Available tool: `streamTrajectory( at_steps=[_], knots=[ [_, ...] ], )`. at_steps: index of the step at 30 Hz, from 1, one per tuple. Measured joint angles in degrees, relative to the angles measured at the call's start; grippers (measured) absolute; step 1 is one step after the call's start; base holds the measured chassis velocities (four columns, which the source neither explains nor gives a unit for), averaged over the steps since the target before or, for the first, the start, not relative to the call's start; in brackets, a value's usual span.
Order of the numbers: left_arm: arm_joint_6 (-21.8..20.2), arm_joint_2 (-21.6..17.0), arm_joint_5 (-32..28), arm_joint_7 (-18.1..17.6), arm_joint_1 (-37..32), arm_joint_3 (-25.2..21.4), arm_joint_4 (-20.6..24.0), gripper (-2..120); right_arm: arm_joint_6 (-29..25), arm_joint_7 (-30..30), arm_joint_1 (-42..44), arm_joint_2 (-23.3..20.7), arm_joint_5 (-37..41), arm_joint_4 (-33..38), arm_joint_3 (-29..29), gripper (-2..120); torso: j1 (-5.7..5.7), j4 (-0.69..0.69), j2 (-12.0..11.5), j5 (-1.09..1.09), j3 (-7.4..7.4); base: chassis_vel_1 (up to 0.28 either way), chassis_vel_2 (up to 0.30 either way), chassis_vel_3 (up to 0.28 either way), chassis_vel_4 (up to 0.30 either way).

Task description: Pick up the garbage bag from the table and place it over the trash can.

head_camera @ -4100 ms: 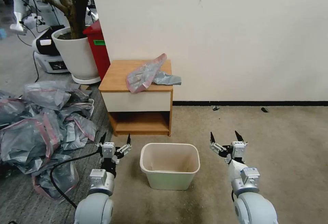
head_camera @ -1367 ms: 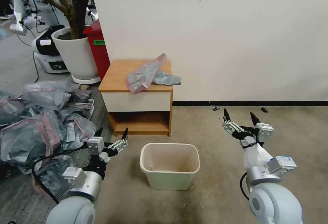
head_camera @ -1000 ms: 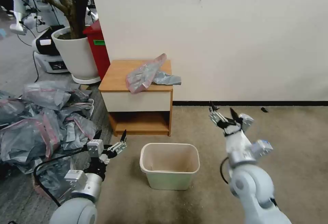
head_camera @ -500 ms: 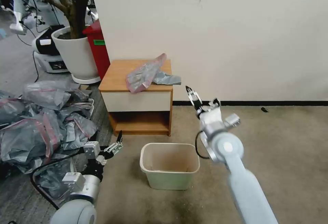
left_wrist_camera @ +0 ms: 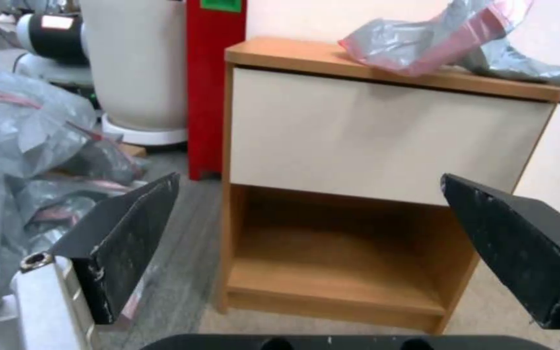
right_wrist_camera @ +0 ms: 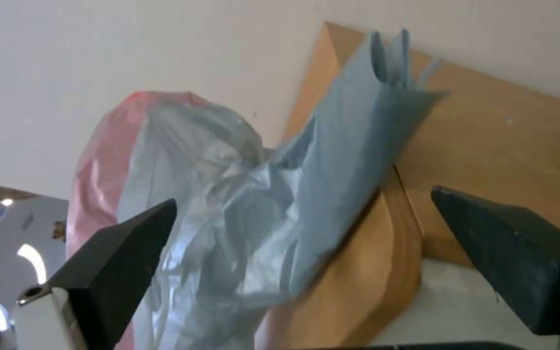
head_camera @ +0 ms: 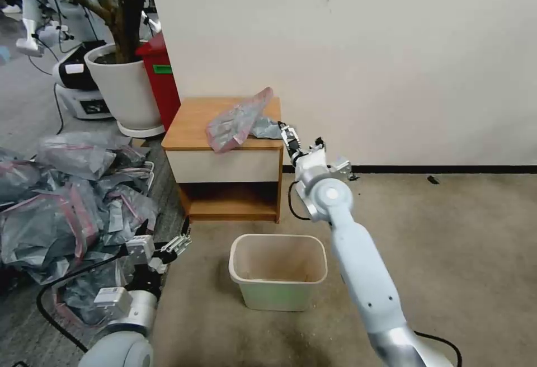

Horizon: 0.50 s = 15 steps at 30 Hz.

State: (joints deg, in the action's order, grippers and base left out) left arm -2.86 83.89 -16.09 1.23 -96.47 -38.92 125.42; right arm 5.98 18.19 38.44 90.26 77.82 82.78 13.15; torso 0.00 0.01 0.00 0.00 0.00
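Garbage bag on the nightstand, right claw right at its corner

Garbage bag (head_camera: 238,121) is lying crumpled on the nightstand worktop (head_camera: 193,126), its grey tail hanging off the front right corner and the pink-banded end toward the wall. Right claw (head_camera: 290,139) is reached out to that corner, just beside the grey tail, fingers (right_wrist_camera: 112,265) spread wide with nothing between them. From its wrist view the bag sits right ahead of the gap. Left claw (head_camera: 168,244) is well above the floor beside the heap of bags (head_camera: 61,199), also spread open and facing the nightstand. Trash can (head_camera: 278,271) stands on the carpet in front of the nightstand.
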Motion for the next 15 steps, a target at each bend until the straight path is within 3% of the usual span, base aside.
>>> streamTrajectory(
  at_steps=[15],
  knots=[
    [0.0,-0.3,0.0,-1.2,0.2,-0.5,0.0,100,-1.3,-2.4,-4.6,1.3,-2.2,-7.0,0.5,99,0.0,-0.01,0.0,0.0,0.0,0.0,0.0,0.0,0.0]
  ],
)
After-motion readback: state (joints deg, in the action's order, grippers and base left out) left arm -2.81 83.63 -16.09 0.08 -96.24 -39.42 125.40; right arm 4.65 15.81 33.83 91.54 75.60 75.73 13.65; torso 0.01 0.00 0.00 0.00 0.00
